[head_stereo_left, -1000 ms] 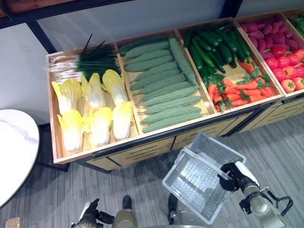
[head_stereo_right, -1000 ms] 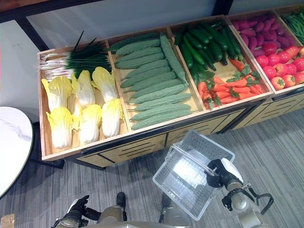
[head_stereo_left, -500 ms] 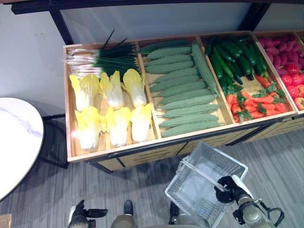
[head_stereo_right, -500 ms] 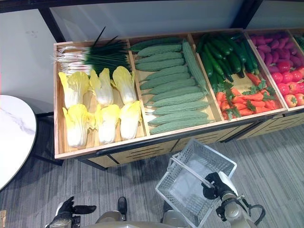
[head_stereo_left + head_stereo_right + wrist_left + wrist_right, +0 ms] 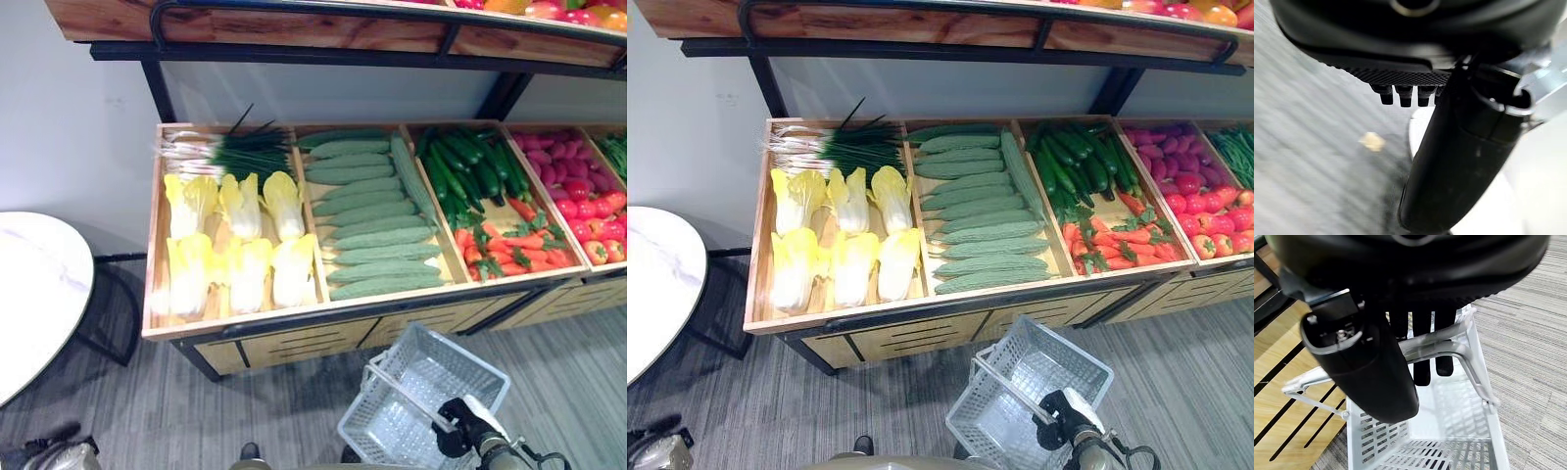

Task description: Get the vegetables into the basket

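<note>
A white plastic basket (image 5: 392, 431) hangs low in front of the display stand, and nothing shows inside it. My right hand (image 5: 458, 438) is shut on the basket's metal handle (image 5: 1442, 346), with the fingers (image 5: 1421, 369) hooked over the bar. The wooden stand's bins hold yellow cabbages (image 5: 235, 245) with spring onions (image 5: 230, 152), bumpy green gourds (image 5: 377, 220), cucumbers (image 5: 460, 162), carrots (image 5: 509, 250), tomatoes (image 5: 598, 235) and purple-red roots (image 5: 549, 157). My left hand (image 5: 1459, 161) is raised at the left, holding nothing, with relaxed fingers (image 5: 1403, 95).
A round white table (image 5: 29, 284) stands at the left, close to the stand's corner. An upper shelf (image 5: 343, 29) with more produce overhangs the bins. Grey striped floor (image 5: 578, 362) lies between me and the stand.
The camera has tilted up, so the upper shelf now shows and the stand sits lower in the picture. The basket stays in my right hand. My left hand has moved to the lower left corner.
</note>
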